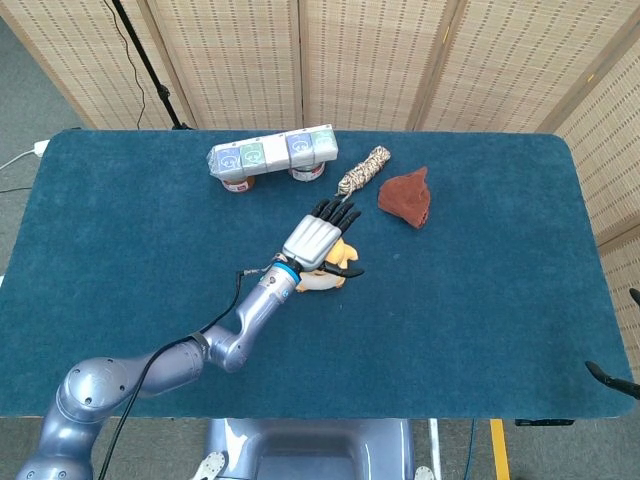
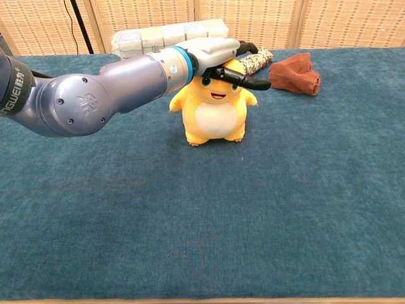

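The left robot hand (image 2: 218, 60) rests palm-down on the head of the yellow plush toy (image 2: 215, 114). Its fingers (image 1: 334, 212) lie extended over the top of the head, and the thumb (image 2: 243, 80) projects across the toy's brow. The hand is not clenched and does not enclose the toy; contact is by the palm and fingers from above.

The yellow plush toy stands upright near the middle of the table (image 1: 480, 310), facing the chest camera. In the head view, the toy (image 1: 322, 275) is mostly covered by the hand (image 1: 312, 240).

Behind the toy, toward the far edge of the table, a wrapped multipack of small containers (image 1: 272, 155) lies on top of two jars (image 1: 236, 183). The contents of the containers cannot be determined. A patterned cloth roll (image 1: 363, 170) lies just right of the multipack, near the fingertips but apart from them. A brown crumpled cloth (image 1: 406, 197) lies to the right of the roll.

Dark fingertips of the right robot hand (image 1: 612, 375) show at the right frame edge; its state cannot be determined.
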`<state>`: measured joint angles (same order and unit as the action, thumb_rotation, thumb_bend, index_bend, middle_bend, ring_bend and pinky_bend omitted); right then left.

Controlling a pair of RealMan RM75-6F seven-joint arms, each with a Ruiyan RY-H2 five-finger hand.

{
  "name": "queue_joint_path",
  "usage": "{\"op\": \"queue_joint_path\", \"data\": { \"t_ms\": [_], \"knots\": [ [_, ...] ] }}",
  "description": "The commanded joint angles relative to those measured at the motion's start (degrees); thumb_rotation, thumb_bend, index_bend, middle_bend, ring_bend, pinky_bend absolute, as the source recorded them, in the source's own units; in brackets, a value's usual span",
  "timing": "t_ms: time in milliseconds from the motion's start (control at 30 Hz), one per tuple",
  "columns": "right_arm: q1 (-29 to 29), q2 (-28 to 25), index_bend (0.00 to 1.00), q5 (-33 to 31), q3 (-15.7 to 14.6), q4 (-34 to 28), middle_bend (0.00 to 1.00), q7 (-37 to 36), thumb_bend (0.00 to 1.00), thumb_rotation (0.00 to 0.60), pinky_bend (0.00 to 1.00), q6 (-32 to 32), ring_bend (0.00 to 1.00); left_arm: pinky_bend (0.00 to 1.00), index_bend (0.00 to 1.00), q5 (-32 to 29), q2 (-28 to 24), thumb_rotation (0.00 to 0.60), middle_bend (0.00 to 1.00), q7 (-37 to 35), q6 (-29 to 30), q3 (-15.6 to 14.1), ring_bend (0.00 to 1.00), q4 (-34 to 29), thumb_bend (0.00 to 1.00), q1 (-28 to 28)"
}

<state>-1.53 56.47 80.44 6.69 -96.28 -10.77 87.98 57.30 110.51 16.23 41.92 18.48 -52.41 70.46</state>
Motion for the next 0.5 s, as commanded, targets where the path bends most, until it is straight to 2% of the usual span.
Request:
{"op": "queue_joint_path", "data": {
  "t_ms": [33, 267, 333, 500],
  "knots": [
    [0.0, 0.0, 0.0, 0.1, 0.0, -0.1, 0.0, 0.0, 0.0, 0.6, 0.0, 0.1, 0.0, 0.0, 0.0, 0.8, -0.5, 0.091, 0.0, -0.4, 0.9, 0.3, 0.0, -0.9, 0.0, -0.2],
    [-0.1, -0.1, 0.0, 0.4, -0.2, -0.3, 0.0, 0.0, 0.0, 0.6, 0.0, 0.2, 0.0, 0.0, 0.0, 2.4, -4.2, 0.091, 0.0, 0.4, 4.8, 1.6, 0.0, -7.1, 0.0, -1.1],
    [-0.2, -0.2, 0.0, 0.6, -0.2, -0.4, 0.0, -0.1, 0.0, 0.6, 0.0, 0.3, 0.0, 0.0, 0.0, 4.1, -7.6, 0.092, 0.0, 0.1, 8.4, 2.7, 0.0, -13.0, 0.0, -2.4],
    [-0.3, -0.3, 0.0, 1.2, -0.4, -0.6, 0.0, -0.2, 0.0, 0.6, 0.0, 0.7, 0.0, 0.0, 0.0, 5.1, -16.3, 0.092, 0.0, 2.0, 13.2, 3.1, 0.0, -26.1, 0.0, -6.5]
  ]
}}
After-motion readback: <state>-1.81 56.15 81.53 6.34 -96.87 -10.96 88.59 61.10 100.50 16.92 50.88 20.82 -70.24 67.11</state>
